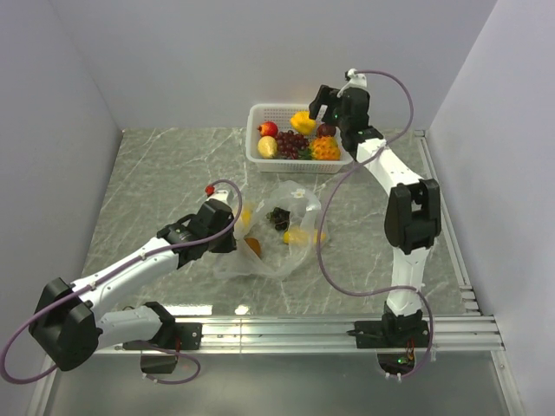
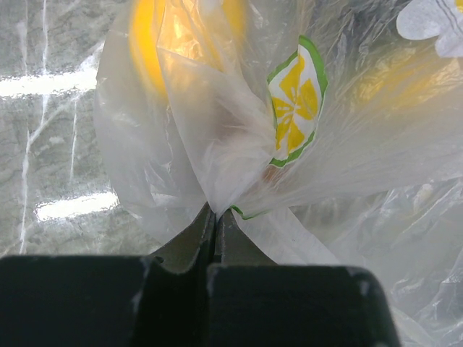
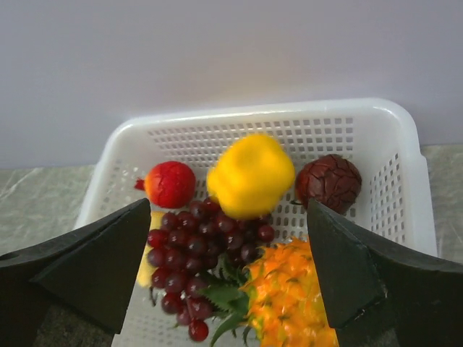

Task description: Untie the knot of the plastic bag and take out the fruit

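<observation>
Note for you: the plastic bag lies crumpled at the middle of the table, nearer its front edge than its far edge. Through the film you can make out a dark grape cluster, yellow pieces and an orange piece. The left gripper is pressed together on a gathered fold at the bag's left side, beside a printed lemon-slice mark. The white basket sits at the table's far edge, close behind the bag. It holds a red fruit, a purple grape bunch, an orange pineapple-like fruit and a brown round fruit. The right gripper hangs over the basket, claw spread wide. A blurred yellow fruit shows between the fingers, touching neither.
</observation>
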Action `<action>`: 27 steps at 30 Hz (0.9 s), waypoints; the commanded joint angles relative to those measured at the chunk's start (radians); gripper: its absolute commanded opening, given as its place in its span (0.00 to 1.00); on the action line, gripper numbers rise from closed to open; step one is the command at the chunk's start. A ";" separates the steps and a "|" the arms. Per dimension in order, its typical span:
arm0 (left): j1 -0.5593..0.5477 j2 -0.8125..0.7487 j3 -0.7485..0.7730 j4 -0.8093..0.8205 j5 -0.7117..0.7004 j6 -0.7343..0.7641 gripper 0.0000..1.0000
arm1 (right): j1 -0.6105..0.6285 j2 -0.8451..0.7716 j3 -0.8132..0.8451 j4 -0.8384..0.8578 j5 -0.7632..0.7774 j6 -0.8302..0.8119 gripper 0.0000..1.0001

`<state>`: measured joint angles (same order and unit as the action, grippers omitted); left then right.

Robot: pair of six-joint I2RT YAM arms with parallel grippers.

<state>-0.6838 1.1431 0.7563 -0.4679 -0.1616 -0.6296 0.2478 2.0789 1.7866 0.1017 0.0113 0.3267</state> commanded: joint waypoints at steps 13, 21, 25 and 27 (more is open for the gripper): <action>0.001 -0.065 -0.011 0.015 -0.019 -0.013 0.01 | 0.281 -0.689 -0.361 -0.223 -0.085 -0.346 0.91; 0.001 -0.078 -0.002 -0.018 -0.047 -0.015 0.01 | 0.589 -0.893 -0.613 -0.214 -0.062 -0.261 0.79; 0.001 -0.077 0.002 -0.025 -0.041 -0.031 0.01 | 0.750 -0.873 -0.690 -0.215 -0.036 -0.216 0.71; 0.001 -0.075 -0.005 -0.025 -0.038 -0.036 0.01 | 0.778 -0.827 -0.725 -0.218 -0.028 -0.189 0.67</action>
<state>-0.6838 1.0882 0.7506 -0.4892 -0.1886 -0.6479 0.9764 1.2125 1.0958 -0.1066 -0.0444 0.0875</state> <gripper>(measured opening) 0.021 0.688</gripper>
